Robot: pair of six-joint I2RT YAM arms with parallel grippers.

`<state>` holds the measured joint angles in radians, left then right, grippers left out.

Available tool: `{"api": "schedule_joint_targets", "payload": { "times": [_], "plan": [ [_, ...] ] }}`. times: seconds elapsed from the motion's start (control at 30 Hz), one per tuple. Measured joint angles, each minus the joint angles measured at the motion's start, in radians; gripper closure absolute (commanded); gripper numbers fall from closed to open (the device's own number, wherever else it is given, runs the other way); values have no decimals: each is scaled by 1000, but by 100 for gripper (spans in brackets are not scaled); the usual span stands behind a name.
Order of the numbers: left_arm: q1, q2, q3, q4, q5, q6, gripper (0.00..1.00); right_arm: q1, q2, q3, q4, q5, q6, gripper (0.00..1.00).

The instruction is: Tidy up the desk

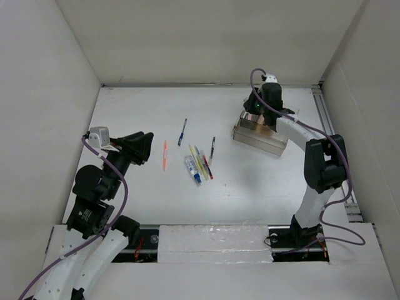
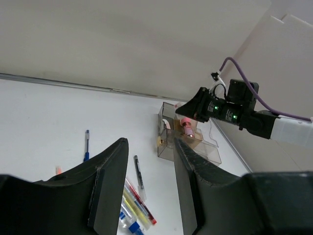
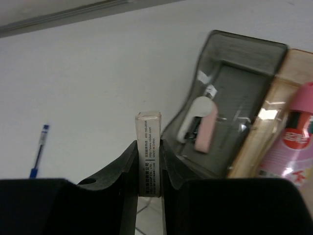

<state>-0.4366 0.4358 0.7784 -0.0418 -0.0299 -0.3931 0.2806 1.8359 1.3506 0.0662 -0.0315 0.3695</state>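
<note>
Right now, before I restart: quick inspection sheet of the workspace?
Surface: desk white, matte, no spills seen.
Job's things: loose pens mid-desk; clear tray far right, partly filled.
Clutter: nothing seen.
Grippers: left gripper open, empty; right gripper shut on a white labelled block next to the tray.
Cables: purple cable along each arm, away from the pens.
Surroundings: white wall panels; metal rail at the right edge.
</note>
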Motion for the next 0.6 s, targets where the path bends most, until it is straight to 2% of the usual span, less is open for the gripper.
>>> {"api": "schedule_joint_targets", "payload": {
  "times": [0.1,0.2,0.23,0.37,0.53,0.6],
  "plan": [
    [0,0,0,1,3,2,62,-73,13,0,-42,0,-7,93],
    [0,2,0,2,5,3,62,-118,29,15,-83,-2,-19,85],
    [0,2,0,4,6,3,62,-129,40,29,-102,-2,-25,69],
    [0,6,0,8,24,3,62,-149,107,113,-175,-6,-60,53],
    [0,14,0,9,34,4,62,-148,121,125,-195,-15,-67,52],
    [0,19,0,9,37,6,62,-142,109,109,-187,-19,-68,59]
  ]
}}
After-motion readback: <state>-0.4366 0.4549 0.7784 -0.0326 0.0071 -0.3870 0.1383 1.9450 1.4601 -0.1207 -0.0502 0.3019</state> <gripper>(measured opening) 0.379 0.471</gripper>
